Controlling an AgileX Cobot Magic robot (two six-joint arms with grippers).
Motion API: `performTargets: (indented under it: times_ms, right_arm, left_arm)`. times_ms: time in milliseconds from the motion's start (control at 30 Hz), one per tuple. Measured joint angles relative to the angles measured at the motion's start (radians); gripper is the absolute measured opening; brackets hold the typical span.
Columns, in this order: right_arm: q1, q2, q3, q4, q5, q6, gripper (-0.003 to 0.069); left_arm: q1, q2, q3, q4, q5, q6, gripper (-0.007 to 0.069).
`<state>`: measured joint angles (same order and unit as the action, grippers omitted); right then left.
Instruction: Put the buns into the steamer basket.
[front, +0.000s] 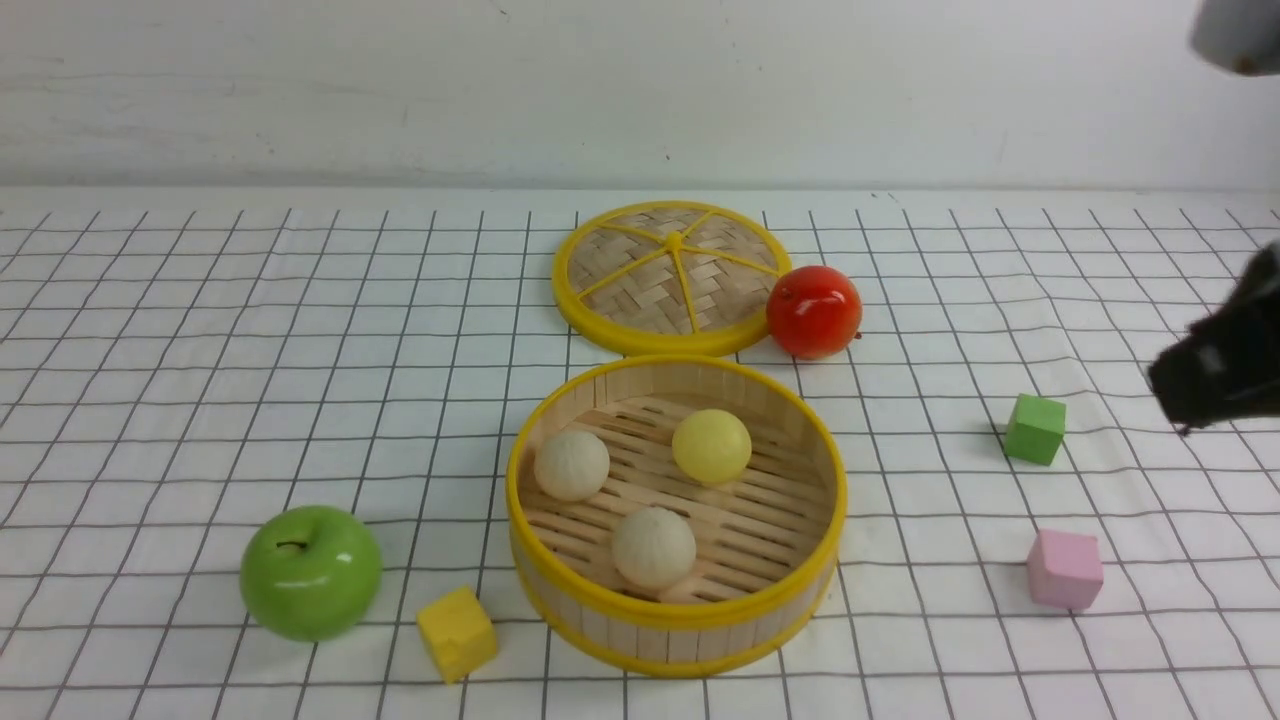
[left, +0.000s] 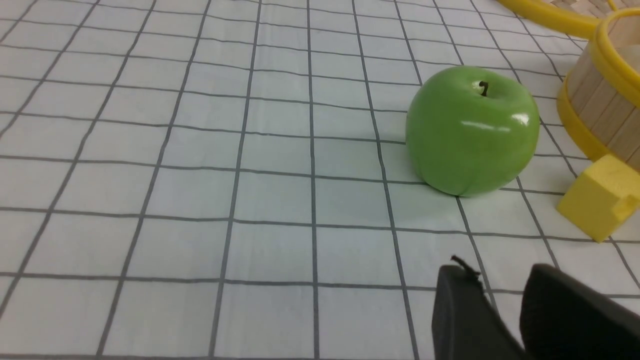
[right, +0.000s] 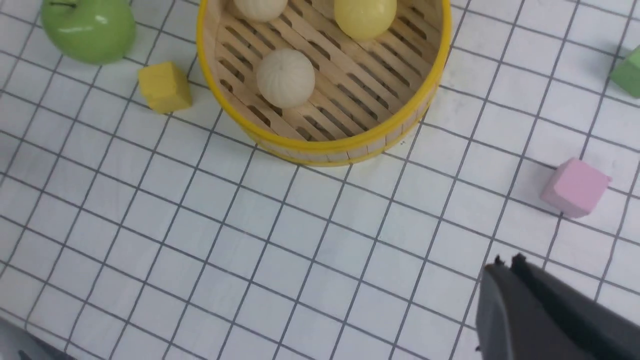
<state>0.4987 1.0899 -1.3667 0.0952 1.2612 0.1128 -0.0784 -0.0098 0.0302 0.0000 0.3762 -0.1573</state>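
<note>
The steamer basket (front: 676, 612) stands at the front middle of the table. All three buns lie inside it: a cream-white bun (front: 571, 464) at the left, the pale yellow bun (front: 711, 446) at the back, and a cream-white bun (front: 653, 546) at the front. The right wrist view shows the basket (right: 320, 146) with the front bun (right: 285, 77) and the yellow bun (right: 365, 17). My right gripper (front: 1180, 400) hovers at the far right, shut and empty, and shows in its wrist view (right: 505, 262). My left gripper (left: 500, 274) is slightly open and empty, low over the cloth near the green apple.
The woven lid (front: 672, 275) lies behind the basket, with a red apple (front: 813, 311) beside it. A green apple (front: 310, 571) and a yellow cube (front: 456, 632) sit left of the basket. A green cube (front: 1035, 428) and a pink cube (front: 1065, 568) sit to the right.
</note>
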Motion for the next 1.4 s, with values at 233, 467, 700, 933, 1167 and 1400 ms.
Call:
performTargets:
  times_ms: [233,467,700,933,1167,1400]
  right_arm:
    - [0.0,-0.124,0.001,0.001,0.004,0.0,-0.002]
    - [-0.027,-0.193,0.001,0.006,0.005,-0.009,-0.0019]
    - [-0.313,-0.396,0.092,-0.045,-0.064,-0.146,-0.0017]
    - [-0.482,-0.703,0.519,-0.078,-0.445,-0.161,-0.001]
    - [-0.533,-0.98,1.035,-0.083,-0.801,-0.161,-0.001]
    - [-0.538,-1.1,1.367,-0.044,-0.902,-0.161,-0.001]
  left_arm:
    - [0.0,0.0,0.0,0.0,0.0,0.0,0.0188]
    - [0.0,0.0,0.0,0.0,0.0,0.0,0.0197]
    - [0.0,0.0,0.0,0.0,0.0,0.0,0.02]
    - [0.0,0.0,0.0,0.0,0.0,0.0,0.02]
    - [0.001,0.0,0.0,0.0,0.0,0.0,0.0206]
    - [0.001,0.0,0.0,0.0,0.0,0.0,0.0209]
